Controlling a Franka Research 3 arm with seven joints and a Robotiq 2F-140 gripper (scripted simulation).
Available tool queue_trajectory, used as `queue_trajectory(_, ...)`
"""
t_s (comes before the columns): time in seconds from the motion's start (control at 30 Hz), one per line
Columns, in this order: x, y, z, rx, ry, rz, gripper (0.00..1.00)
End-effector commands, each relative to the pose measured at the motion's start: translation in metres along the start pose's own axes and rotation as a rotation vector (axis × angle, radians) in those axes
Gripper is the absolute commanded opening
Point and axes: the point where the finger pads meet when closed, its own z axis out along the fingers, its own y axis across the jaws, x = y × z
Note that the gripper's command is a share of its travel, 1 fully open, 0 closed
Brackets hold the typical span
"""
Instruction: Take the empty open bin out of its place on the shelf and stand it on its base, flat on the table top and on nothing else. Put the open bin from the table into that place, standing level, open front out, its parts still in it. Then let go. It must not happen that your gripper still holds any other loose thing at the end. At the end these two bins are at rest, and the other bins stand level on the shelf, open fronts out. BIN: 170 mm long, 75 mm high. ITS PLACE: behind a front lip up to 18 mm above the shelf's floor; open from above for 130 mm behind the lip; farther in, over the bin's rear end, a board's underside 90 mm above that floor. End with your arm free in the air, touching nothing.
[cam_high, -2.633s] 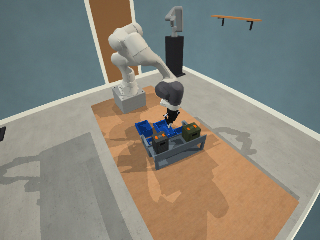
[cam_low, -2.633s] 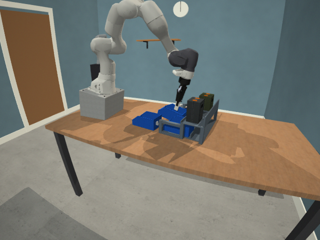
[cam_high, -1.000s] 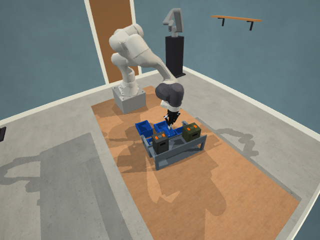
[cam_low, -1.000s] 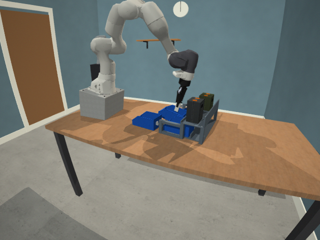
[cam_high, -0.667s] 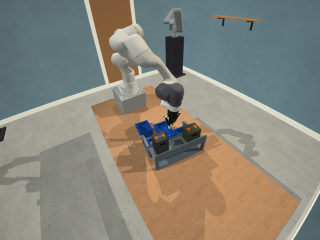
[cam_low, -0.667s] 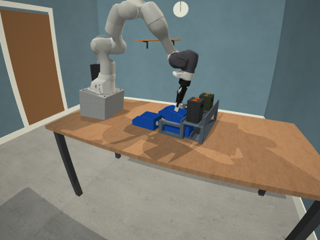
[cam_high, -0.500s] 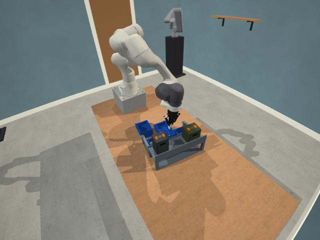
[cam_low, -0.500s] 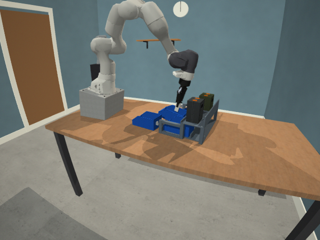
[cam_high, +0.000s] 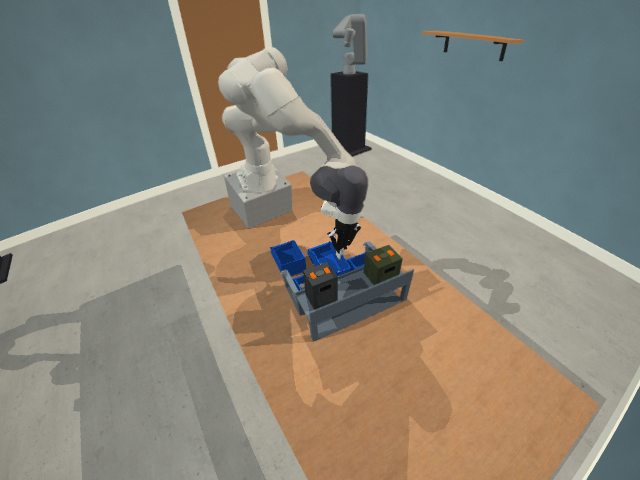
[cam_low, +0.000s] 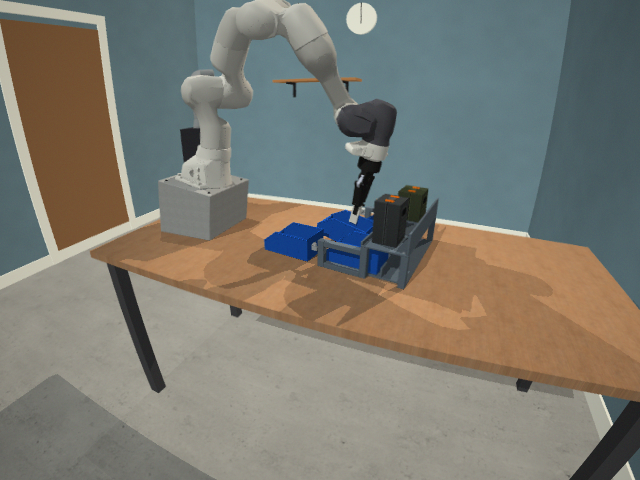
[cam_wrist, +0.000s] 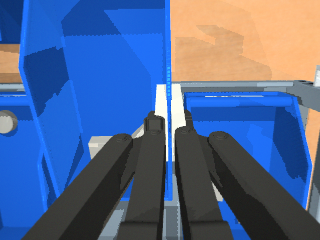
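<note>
Black two-finger gripper (cam_high: 339, 254) (cam_low: 354, 217) (cam_wrist: 168, 99): jaws clamped on side wall of blue open-topped bin (cam_high: 320, 251) (cam_low: 341, 222) (cam_wrist: 110, 75), tilted at grey shelf (cam_high: 313, 328) (cam_low: 405, 271) (cam_wrist: 240, 86). Second blue rectangular bin (cam_high: 288, 256) (cam_low: 292, 242) (cam_wrist: 7, 20) sits toward worktop's base-end edge (cam_low: 98, 252).

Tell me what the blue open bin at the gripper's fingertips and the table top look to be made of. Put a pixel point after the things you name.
The blue open bin (cam_high: 323, 253) (cam_low: 343, 223) (cam_wrist: 115, 70): probably moulded plastic, semi-matt, judging by its even colour and thin walls. The orange-brown table top (cam_high: 361, 392) (cam_low: 491, 310) (cam_wrist: 200, 60): wood or wood-look laminate, matt, going by its faint grain.
</note>
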Motion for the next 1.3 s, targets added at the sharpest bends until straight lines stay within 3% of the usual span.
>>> queue_trajectory(0.0,-0.005,0.001,-0.003,0.000,-0.015,0.002,0.00)
queue_trajectory(1.27,-0.019,0.001,-0.003,0.001,-0.057,0.002,0.00)
